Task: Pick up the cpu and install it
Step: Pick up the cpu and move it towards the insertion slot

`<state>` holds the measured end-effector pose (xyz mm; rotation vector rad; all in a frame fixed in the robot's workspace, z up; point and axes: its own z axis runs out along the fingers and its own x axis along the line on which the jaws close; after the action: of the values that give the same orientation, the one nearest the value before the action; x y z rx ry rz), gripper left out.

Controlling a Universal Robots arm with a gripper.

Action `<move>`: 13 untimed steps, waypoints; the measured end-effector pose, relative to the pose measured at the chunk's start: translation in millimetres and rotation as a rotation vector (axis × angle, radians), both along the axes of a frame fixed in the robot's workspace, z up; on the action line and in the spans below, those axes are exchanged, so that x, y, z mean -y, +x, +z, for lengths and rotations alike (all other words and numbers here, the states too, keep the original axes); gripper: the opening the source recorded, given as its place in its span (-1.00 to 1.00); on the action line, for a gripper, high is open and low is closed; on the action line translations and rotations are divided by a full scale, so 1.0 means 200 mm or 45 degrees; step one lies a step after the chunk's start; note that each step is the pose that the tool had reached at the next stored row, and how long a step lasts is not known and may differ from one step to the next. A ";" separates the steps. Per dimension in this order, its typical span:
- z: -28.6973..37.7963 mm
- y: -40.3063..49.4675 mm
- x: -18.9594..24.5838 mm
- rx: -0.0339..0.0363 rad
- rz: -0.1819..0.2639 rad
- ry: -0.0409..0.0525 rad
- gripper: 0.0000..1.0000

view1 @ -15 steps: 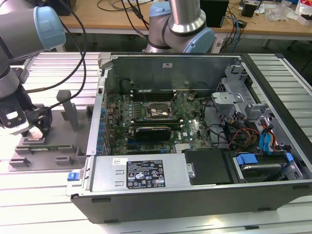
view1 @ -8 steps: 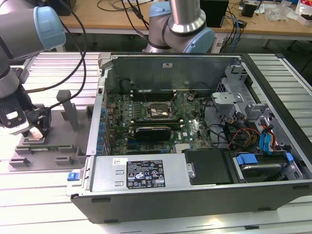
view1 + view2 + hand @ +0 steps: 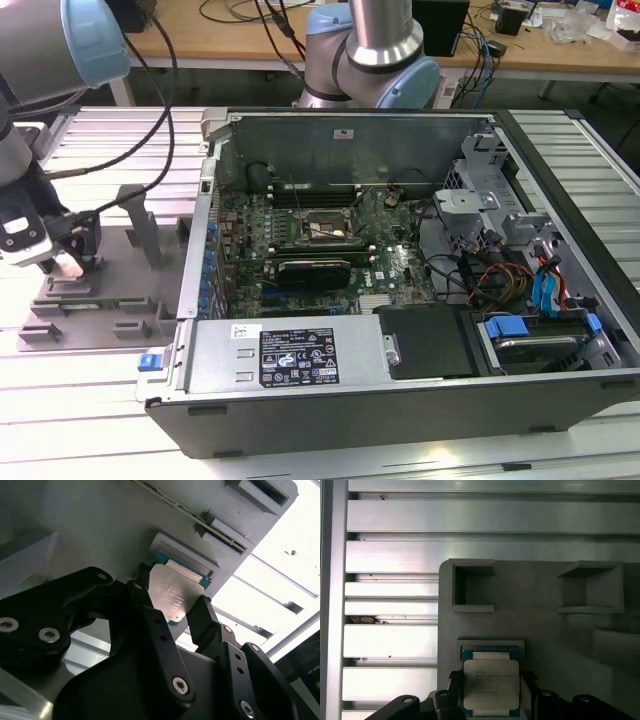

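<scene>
The cpu [image 3: 491,686], a square chip with a silver top and a teal rim, lies flat in a shallow recess of the grey fixture tray [image 3: 545,630]. In both wrist views my gripper [image 3: 491,680] has one black finger pressed against each side edge of the chip, so it is shut on it. In the second wrist view the cpu [image 3: 175,592] sits between the fingertips [image 3: 202,615] of my gripper [image 3: 172,602]. At the exterior view's left, my gripper [image 3: 65,262] is low over the tray [image 3: 120,300]. The motherboard's socket [image 3: 318,228] lies open inside the computer case.
The open computer case [image 3: 400,400] takes up the middle and right of the exterior view, with its power supply [image 3: 290,355], cables and drive bays. Upright posts [image 3: 140,225] rise from the tray next to my gripper. A ribbed aluminium table [image 3: 390,640] lies underneath.
</scene>
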<state>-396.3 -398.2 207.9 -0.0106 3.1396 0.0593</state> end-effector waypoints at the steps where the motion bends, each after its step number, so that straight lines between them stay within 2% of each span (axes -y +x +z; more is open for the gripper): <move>1: 0.028 0.000 0.000 0.0000 0.000 0.000 0.08; 4: 0.142 0.000 0.000 -0.0001 0.000 0.000 0.08; 5: 0.203 0.000 0.000 0.0000 0.000 0.000 0.08; 7: 0.260 0.000 0.000 -0.0001 0.000 0.000 0.08; 9: 0.347 0.000 0.000 0.0000 0.000 0.000 0.08; 11: 0.401 0.000 0.000 -0.0001 0.000 0.000 0.08; 12: 0.446 0.000 0.000 -0.0001 0.000 0.000 0.08; 13: 0.513 0.000 -0.001 -0.0001 0.000 0.000 0.08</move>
<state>-396.3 -398.0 310.5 -0.0107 3.1397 0.0593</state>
